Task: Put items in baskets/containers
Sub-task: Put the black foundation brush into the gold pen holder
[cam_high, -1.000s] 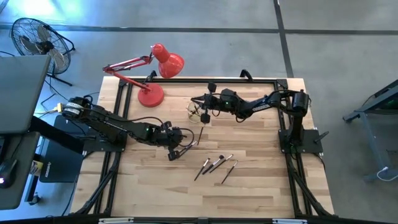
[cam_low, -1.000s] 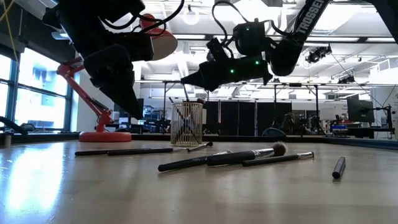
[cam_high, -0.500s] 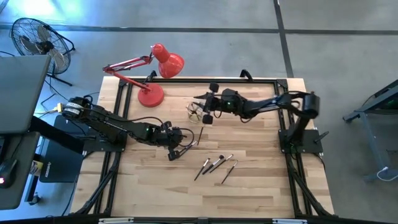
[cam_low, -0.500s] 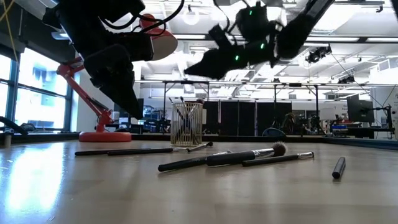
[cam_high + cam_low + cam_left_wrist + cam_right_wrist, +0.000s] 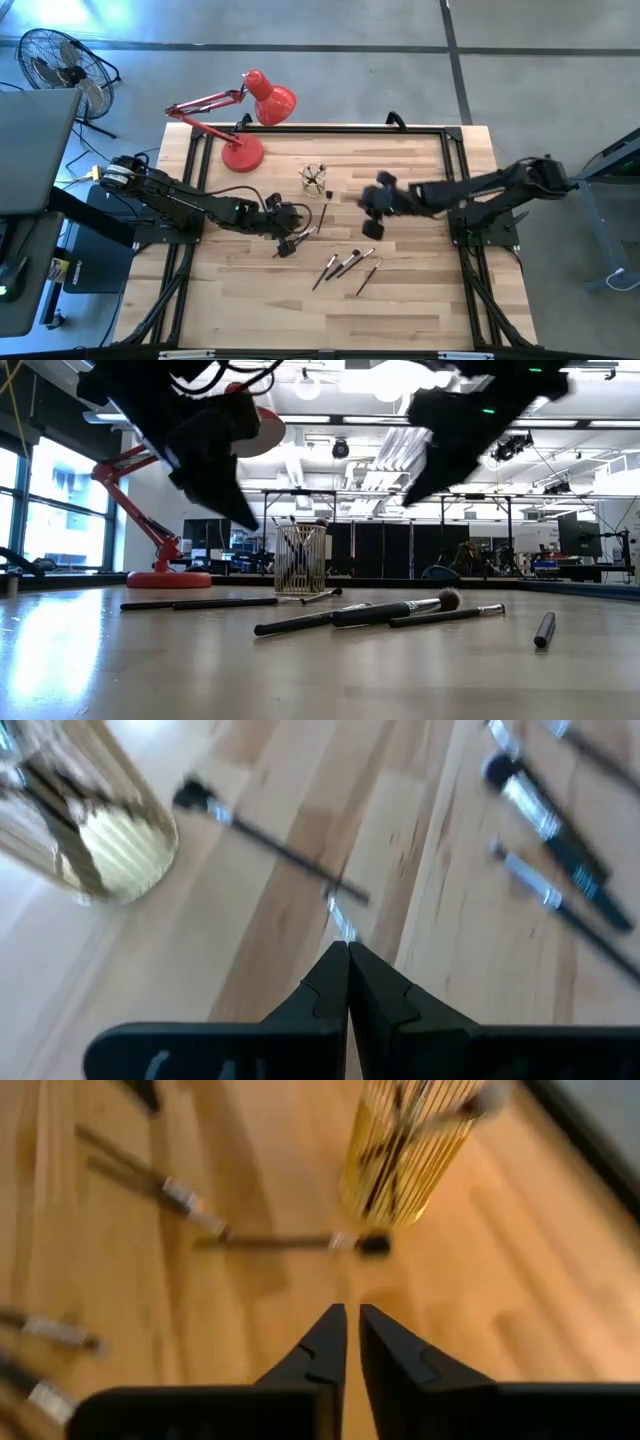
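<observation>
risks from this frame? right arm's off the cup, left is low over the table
1. The left gripper, shut and empty, sits low beside a loose brush; a sweep might knock it away.
2. The clear cup is light and already holds brushes; a reaching arm could tip it.
3. The right gripper, nearly shut and holding nothing, hangs off to the side of the brush cluster; descending toward the brushes may scatter them.
</observation>
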